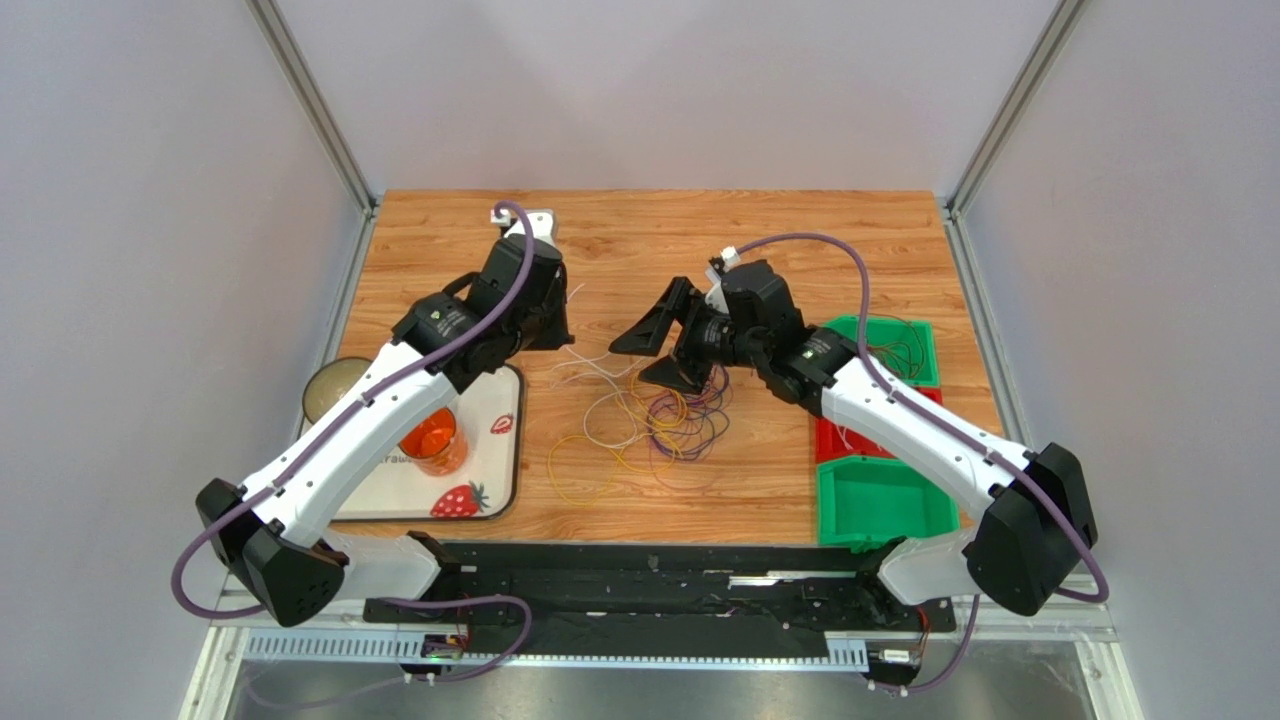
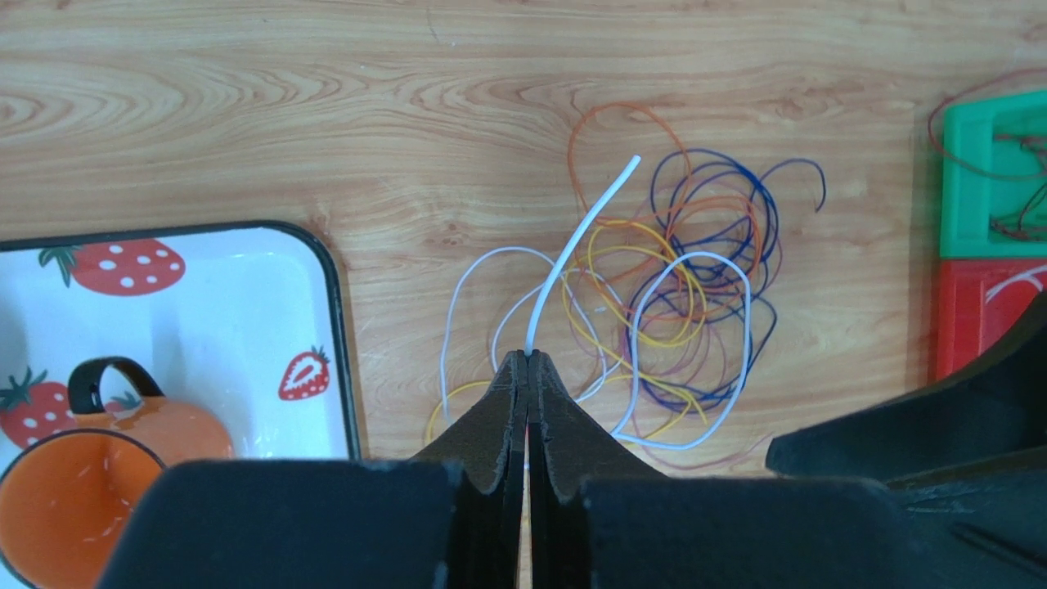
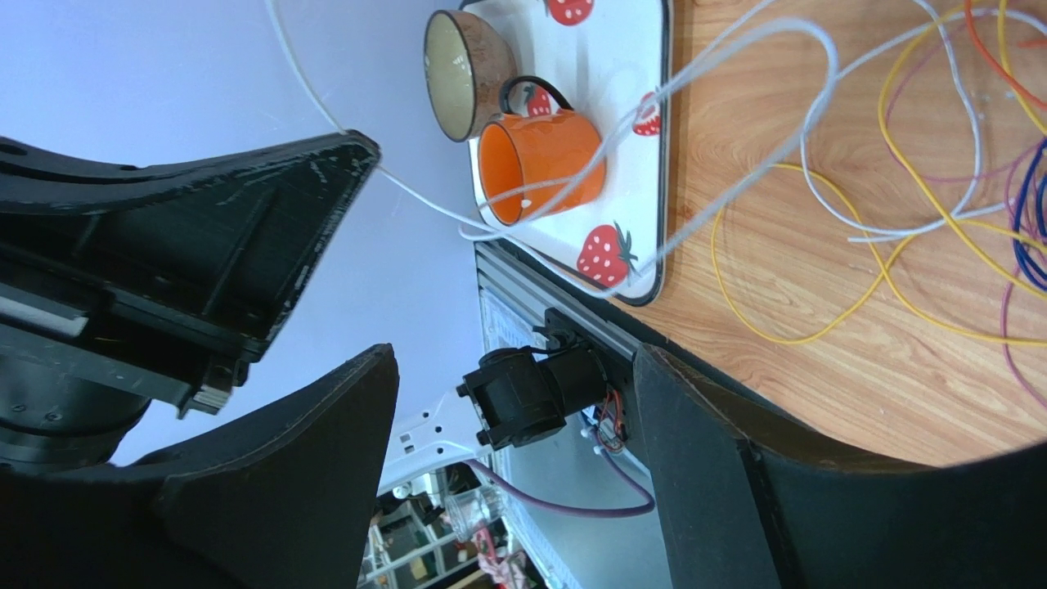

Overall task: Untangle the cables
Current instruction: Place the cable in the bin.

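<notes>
The cables [image 1: 669, 428] lie in a loose tangle of purple, orange, yellow, blue and white loops on the wooden table between the two arms. My left gripper [image 2: 529, 358] is shut on a white cable [image 2: 578, 239], whose free end sticks out past the fingertips above the tangle [image 2: 682, 295]. In the top view the left gripper [image 1: 553, 333] sits left of the pile, by the tray. My right gripper [image 1: 661, 353] hovers just above the pile's upper edge, turned on its side. Its jaws [image 3: 510, 368] stand wide open with nothing between them. A white strand [image 3: 737, 55] runs past its view.
A strawberry-print tray [image 1: 504, 450] at the left holds an orange cup [image 1: 428, 438]; a cream bowl [image 1: 334, 390] sits beside it. Green bins [image 1: 887, 503] and a red bin [image 1: 831, 438] stand at the right, some with wires in them.
</notes>
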Robot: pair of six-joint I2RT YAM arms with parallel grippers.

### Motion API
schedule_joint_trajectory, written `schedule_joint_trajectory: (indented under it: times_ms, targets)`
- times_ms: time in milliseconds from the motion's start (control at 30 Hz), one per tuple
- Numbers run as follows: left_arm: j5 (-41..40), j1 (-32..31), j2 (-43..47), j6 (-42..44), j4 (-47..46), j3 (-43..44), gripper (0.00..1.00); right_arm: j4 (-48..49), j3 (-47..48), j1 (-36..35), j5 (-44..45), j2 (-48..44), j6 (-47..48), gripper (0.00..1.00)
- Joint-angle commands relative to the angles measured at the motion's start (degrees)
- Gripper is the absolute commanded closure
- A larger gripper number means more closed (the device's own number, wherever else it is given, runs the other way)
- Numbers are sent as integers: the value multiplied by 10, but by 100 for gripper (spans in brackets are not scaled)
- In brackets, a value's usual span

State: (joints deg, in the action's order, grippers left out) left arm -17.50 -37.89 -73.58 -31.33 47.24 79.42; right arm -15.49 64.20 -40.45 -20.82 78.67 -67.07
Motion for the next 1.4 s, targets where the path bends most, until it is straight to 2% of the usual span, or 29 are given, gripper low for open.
schedule_joint_trajectory:
  times_ms: [0,100,400,600,900,1367]
  targets:
    - [-39,4,7,-79,-34,-16,100,20,-17,-12,24,-21,-65,26]
    - [-22,14,16,-111,-55,-35,100,11,-21,-18,45,-23,-86,26]
    - [112,64,64,-170,-161,-130,100,54,-36,-24,59,-5,-144,28]
    - [131,66,73,-167,-193,-157,100,96,-52,-38,55,27,-183,32]
    - [150,66,70,-159,-210,-168,100,117,-29,-44,52,89,-182,35]
    - [169,66,65,-167,-228,-181,100,147,-58,-40,100,59,-176,43]
